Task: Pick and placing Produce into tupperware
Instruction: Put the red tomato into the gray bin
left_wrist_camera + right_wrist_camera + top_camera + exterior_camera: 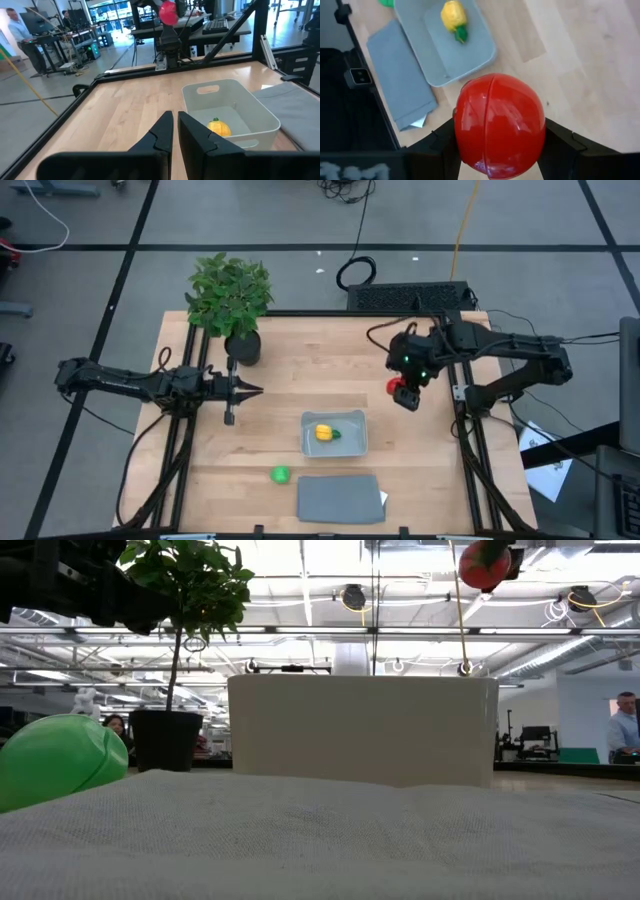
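Observation:
The grey-blue tupperware [335,433] sits near the table's middle, with the yellow, green-tipped piece [326,433] lying on its floor; it shows in the right wrist view [453,16] too. The round green piece [280,474] rests on the wood by the near edge, left of the cloth. My right gripper [402,390] hangs over the table right of the tupperware, shut on the round red piece [499,125]. My left gripper [250,391] waits at the table's left, fingers shut, holding nothing. My right gripper pinches the round red piece [499,125] between its two fingers [559,141], one on each side of the ball. The piece is lifted clear, well above the table, as the low view [484,562] shows.
A flat darker grey cloth [340,498] lies at the near edge, in front of the tupperware. A potted leafy plant [232,302] stands at the far left of the table. A keyboard [408,297] lies beyond the far edge. Bare wood stretches between the two arms.

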